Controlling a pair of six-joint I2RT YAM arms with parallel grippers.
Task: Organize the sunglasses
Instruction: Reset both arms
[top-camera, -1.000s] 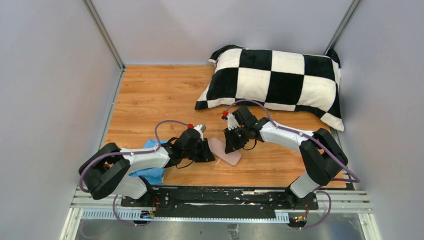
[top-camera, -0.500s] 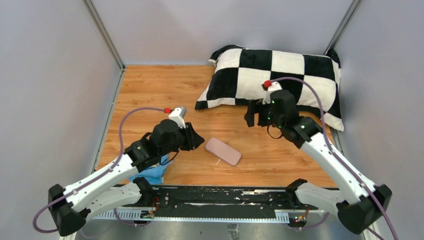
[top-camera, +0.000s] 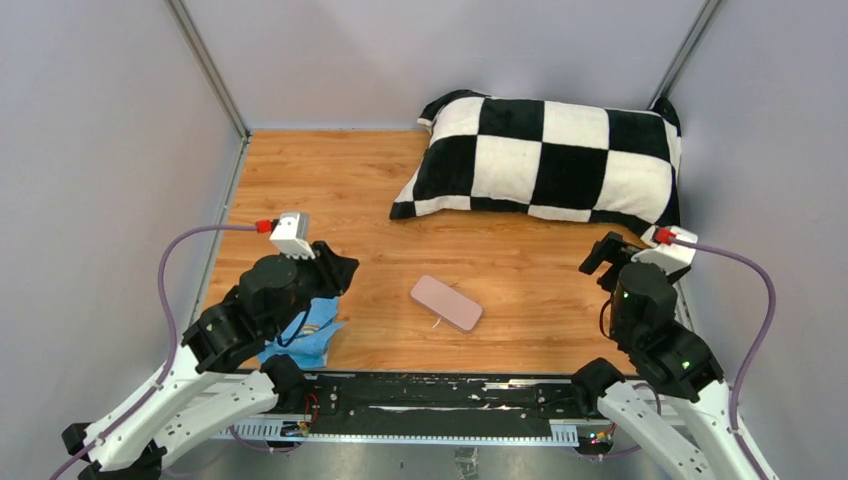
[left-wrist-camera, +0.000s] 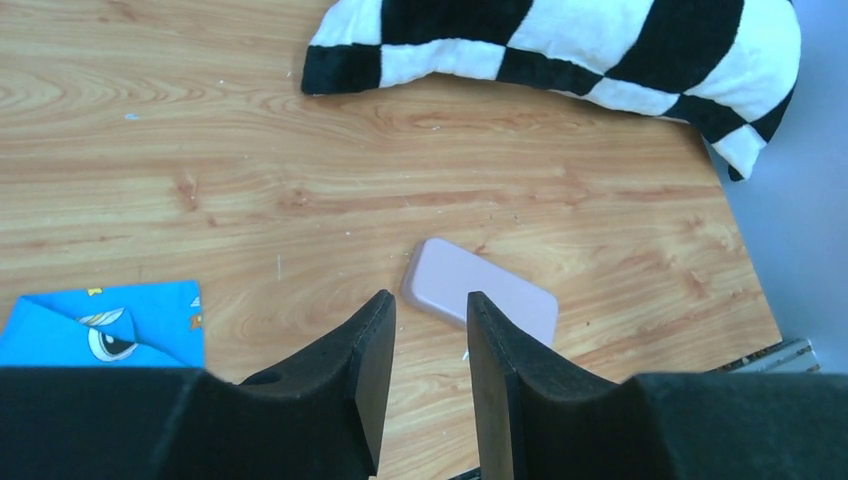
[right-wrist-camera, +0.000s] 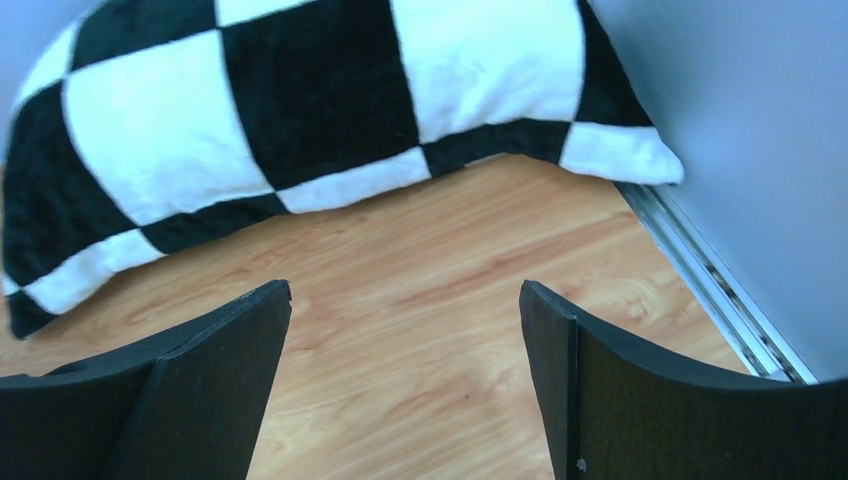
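The sunglasses are out of view in every frame. A closed pink case (top-camera: 446, 302) lies flat on the wooden table (top-camera: 330, 190), a little in front of its middle. My left gripper (top-camera: 335, 272) hovers to the left of the case, well apart from it. In the left wrist view the left gripper (left-wrist-camera: 430, 300) shows a narrow gap with nothing in it, and the case (left-wrist-camera: 500, 290) lies beyond the fingertips. My right gripper (top-camera: 603, 255) is raised near the table's right edge. Seen from the right wrist, the right gripper (right-wrist-camera: 405, 290) stands wide open and empty above bare wood.
A black-and-white checkered pillow (top-camera: 550, 160) lies at the back right, against the wall. A light-blue cloth (top-camera: 305, 335) with a cartoon print sits at the front left, under the left arm. Grey walls close in the table on three sides.
Both arms have drawn back from the case toward their bases, left arm leftward and right arm rightward. The right gripper has opened wide, the left one has widened slightly. The case stays put.
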